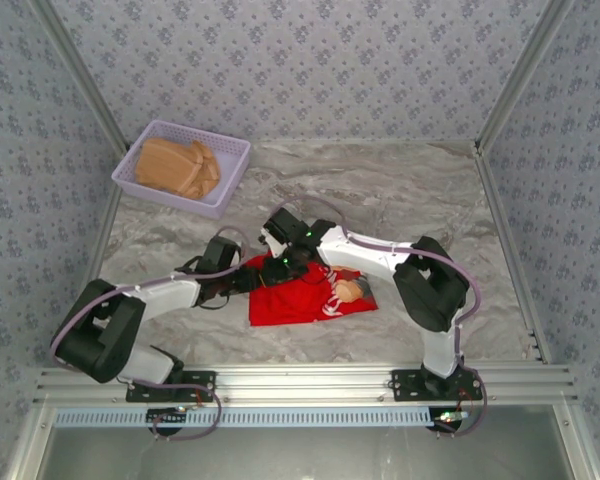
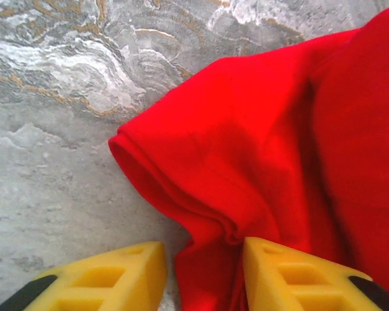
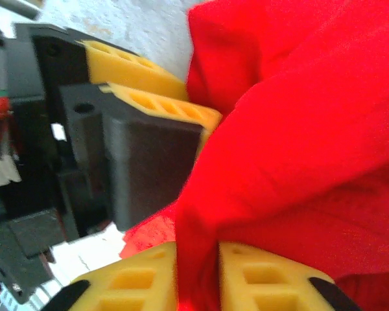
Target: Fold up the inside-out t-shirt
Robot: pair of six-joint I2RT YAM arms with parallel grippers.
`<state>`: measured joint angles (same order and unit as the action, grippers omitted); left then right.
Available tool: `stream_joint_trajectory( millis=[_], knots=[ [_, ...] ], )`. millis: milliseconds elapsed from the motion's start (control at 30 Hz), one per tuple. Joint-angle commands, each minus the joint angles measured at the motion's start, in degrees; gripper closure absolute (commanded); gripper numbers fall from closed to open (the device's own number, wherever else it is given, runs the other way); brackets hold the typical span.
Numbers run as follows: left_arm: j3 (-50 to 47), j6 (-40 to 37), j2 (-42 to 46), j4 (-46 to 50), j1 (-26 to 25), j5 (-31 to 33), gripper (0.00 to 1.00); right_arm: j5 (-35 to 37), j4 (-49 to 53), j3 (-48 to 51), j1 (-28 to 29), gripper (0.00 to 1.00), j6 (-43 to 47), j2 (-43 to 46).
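lavender basket [image 1: 228,176], tan folded garment [image 1: 178,167], marble table [image 1: 420,190]

T-shirt [image 1: 302,297]: bright red, soft cloth, lies bunched on marble table in front of me, near middle. White print shows at its right end. Shape roughly rectangular, partly folded, with wrinkles. In my left wrist view, rounded folded corner [image 2: 181,168] rests flat on table, layers doubled at edge. In my right wrist view, cloth [image 3: 298,129] rises in thick folds, pinched fold standing up.
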<state>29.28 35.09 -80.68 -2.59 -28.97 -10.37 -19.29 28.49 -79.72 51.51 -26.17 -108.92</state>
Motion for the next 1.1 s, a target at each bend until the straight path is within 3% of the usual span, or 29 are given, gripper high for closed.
stream_joint_trajectory(
  millis=[0,167,333,433,500,667,967,1067],
  knots=[
    [-2.6,1.1,0.4,-1.4,0.7,-1.5,0.56,-4.6,-4.8,1.0,0.1,0.71,-1.8,-0.6],
    [-3.0,0.8,6.8,4.0,1.7,4.8,0.47,-4.8,-3.9,1.1,0.3,0.65,-0.8,2.3],
    [-2.2,0.6,13.5,10.1,2.6,9.1,0.41,-2.1,0.4,4.4,-0.2,0.61,2.1,11.0],
    [-1.3,0.0,18.0,10.9,2.6,6.7,0.38,2.9,4.0,8.9,-2.6,0.58,4.0,17.0],
    [-0.4,-0.7,18.9,8.2,2.4,1.3,0.35,6.6,4.8,13.6,-5.4,0.52,3.7,20.6],
    [7.5,-3.5,11.1,7.1,-1.0,-0.6,0.3,10.2,3.3,18.2,-8.2,0.48,2.4,22.4],
    [25.1,-10.5,-10.3,15.2,-6.9,9.9,0.24,11.0,-0.2,24.3,-9.1,0.46,0.5,21.5],
    [28.1,-11.0,-14.2,16.3,-6.7,11.8,0.3,9.1,-2.8,25.3,-8.8,0.47,0.0,19.9]
  ],
)
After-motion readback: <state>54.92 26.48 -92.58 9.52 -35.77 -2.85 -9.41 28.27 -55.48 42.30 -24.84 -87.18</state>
